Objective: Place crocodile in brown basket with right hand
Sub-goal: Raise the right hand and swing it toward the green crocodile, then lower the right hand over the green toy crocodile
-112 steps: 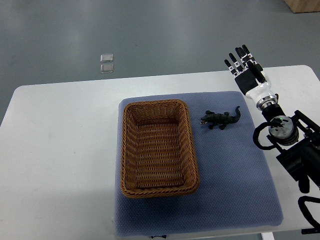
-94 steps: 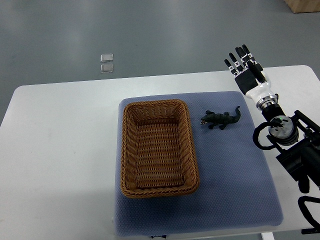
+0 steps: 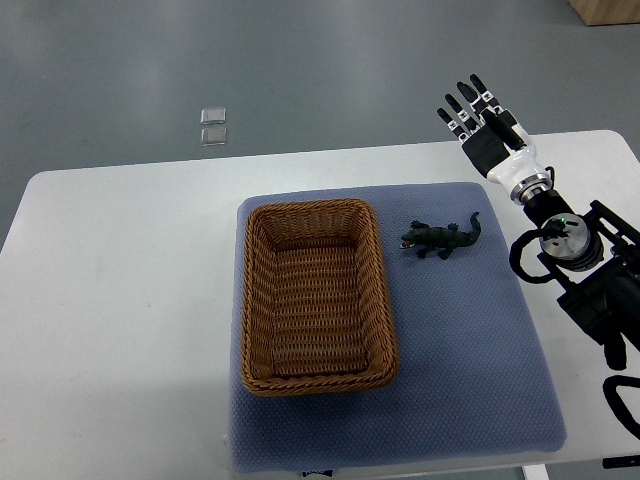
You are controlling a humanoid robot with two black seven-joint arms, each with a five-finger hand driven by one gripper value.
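Grey floor fills the far part of the top view, with two small clear squares (image 3: 213, 126) lying on it beyond the far edge of a white table (image 3: 120, 300). On the table lies a blue-grey mat (image 3: 470, 350), which covers most of the table's right half and reaches close to its near edge.

A brown basket (image 3: 315, 296) of woven wicker stands on the left part of the mat, its long sides running from the mat's far edge toward the near edge. Nothing lies inside it; the woven bottom shows throughout.

The crocodile (image 3: 441, 238), a small dark green toy, lies on the mat just to the right of the basket's far right corner, apart from the rim. Its open mouth points toward the basket and its tail curls up toward the mat's far right corner.

The right hand (image 3: 487, 133) comes in from the right edge on a black jointed arm with a white wrist section. It sits above the table's far edge, past the mat's far right corner and well apart from the crocodile. Its black fingers (image 3: 462, 108) are stretched out and spread, pointing away from the robot, and they hold nothing.
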